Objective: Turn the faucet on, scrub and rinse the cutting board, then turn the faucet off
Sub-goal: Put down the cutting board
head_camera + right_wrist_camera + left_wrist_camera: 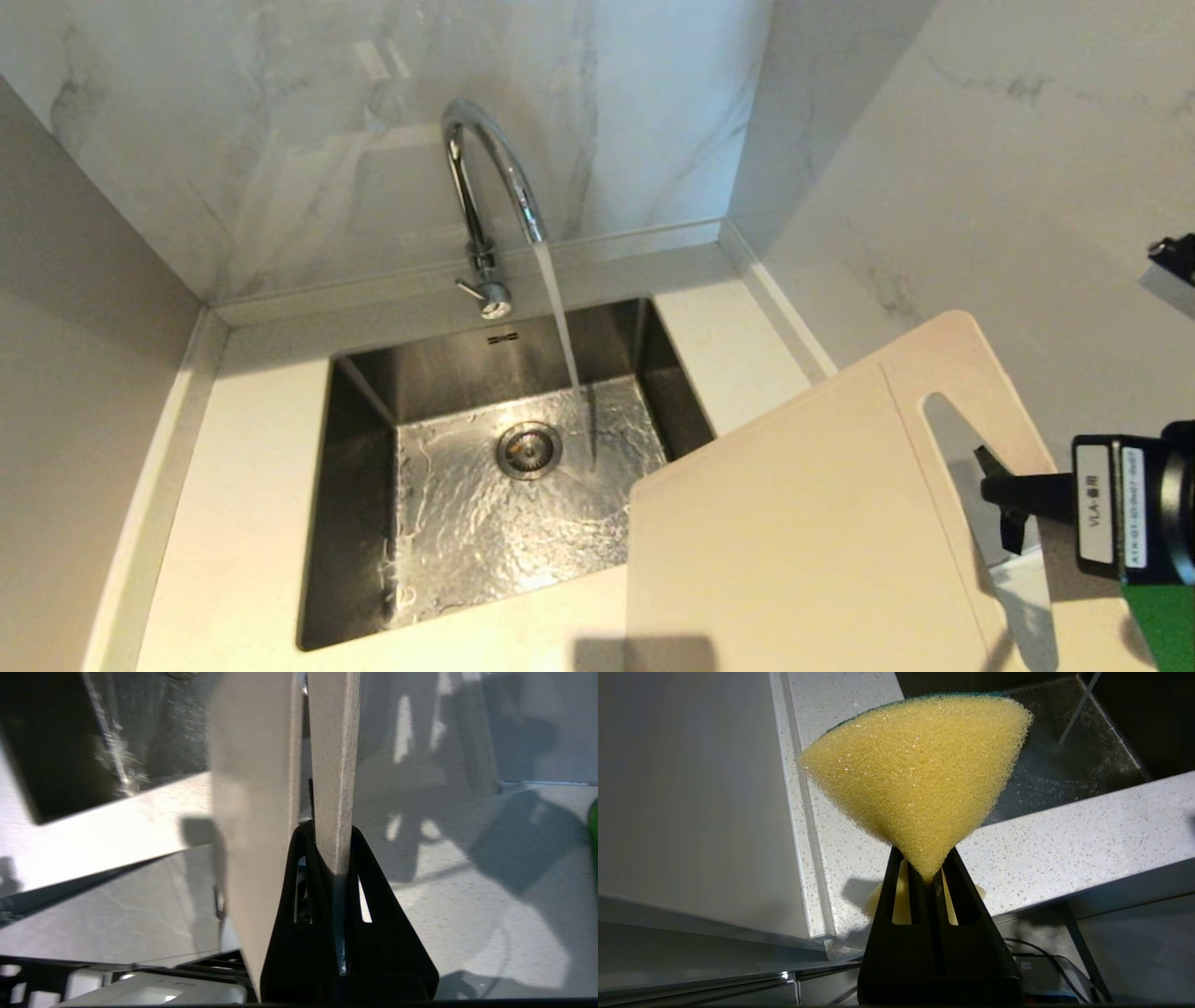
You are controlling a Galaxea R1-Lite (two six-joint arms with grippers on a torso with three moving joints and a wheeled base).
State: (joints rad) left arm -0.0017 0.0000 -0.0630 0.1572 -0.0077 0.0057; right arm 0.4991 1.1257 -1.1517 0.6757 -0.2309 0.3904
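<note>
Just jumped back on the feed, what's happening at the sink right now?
The faucet is on, with water running into the steel sink. The right gripper is shut on the cutting board at the strip beside its handle slot, holding it tilted over the counter at the sink's right front corner, not yet under the stream. The left gripper is out of the head view, shut on a yellow sponge near the sink's front edge. No scrubbing contact is visible.
</note>
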